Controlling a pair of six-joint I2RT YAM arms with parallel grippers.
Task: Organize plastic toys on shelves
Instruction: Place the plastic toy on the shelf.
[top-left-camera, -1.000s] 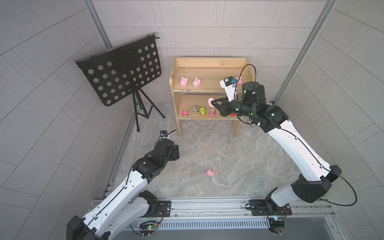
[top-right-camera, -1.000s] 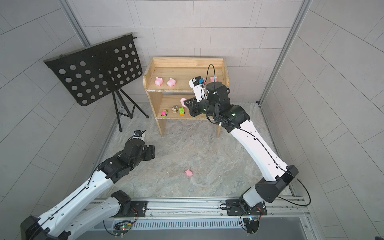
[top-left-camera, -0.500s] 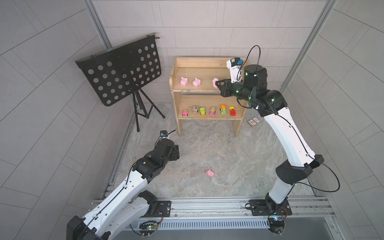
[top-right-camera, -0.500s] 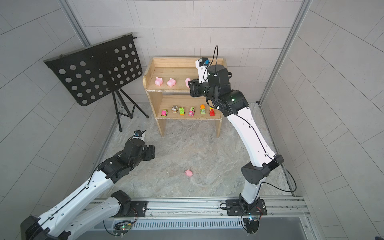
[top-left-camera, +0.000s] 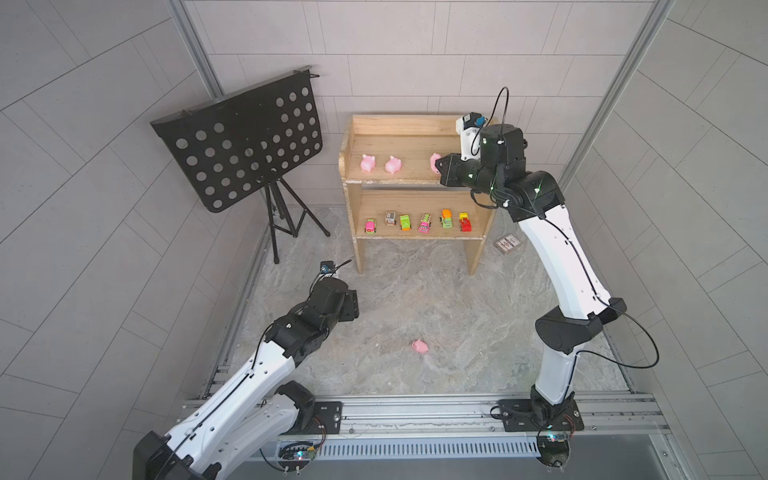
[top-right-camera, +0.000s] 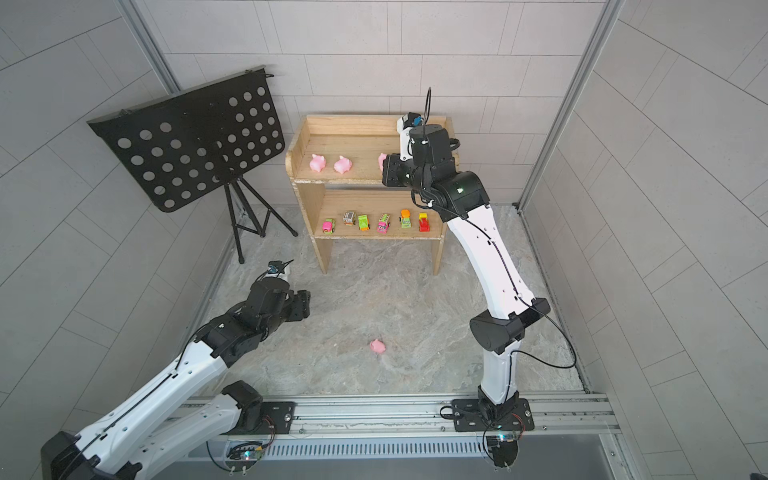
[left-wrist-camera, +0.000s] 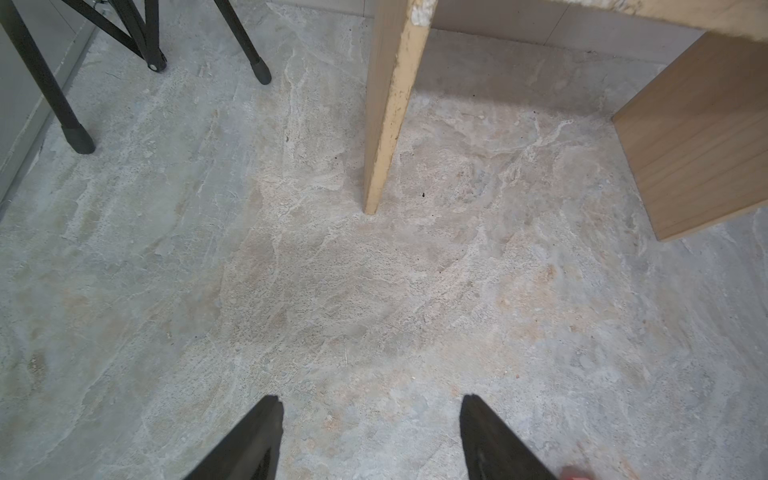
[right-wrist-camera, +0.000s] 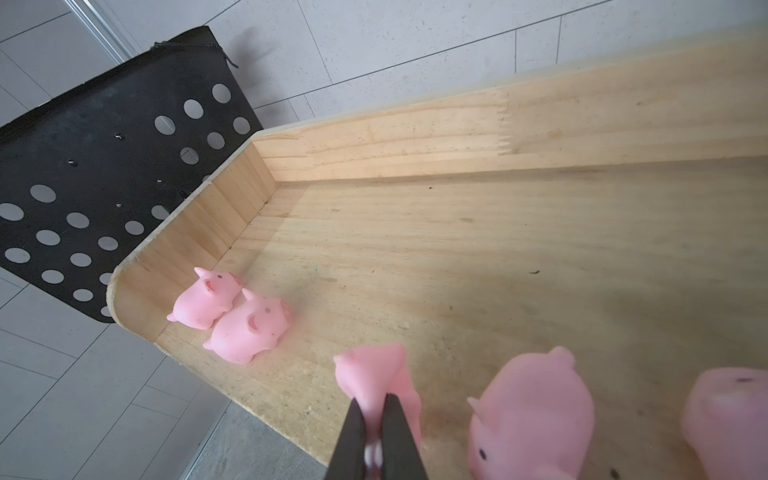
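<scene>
Clenches right gripper (right-wrist-camera: 374, 411) on held pig (right-wrist-camera: 376, 374), squashing its soft body, low over the front of the top board of the shelves (top-left-camera: 409, 121); contact with wood unclear. Seems meant to extend the pig row: placed pigs (top-left-camera: 368, 163) at 9 o'clock in both top views, neighbour pigs (right-wrist-camera: 532, 419) close beside. Reserves lower board for vehicles (top-left-camera: 424, 223). Leaves floor pig (top-left-camera: 420, 345) at 6 o'clock, with left gripper (left-wrist-camera: 372, 398) spread empty at its 10 o'clock.

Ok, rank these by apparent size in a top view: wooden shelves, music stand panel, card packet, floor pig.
1-2. wooden shelves and music stand panel: too alike to rank.
3. card packet, narrowly.
4. floor pig.
</scene>
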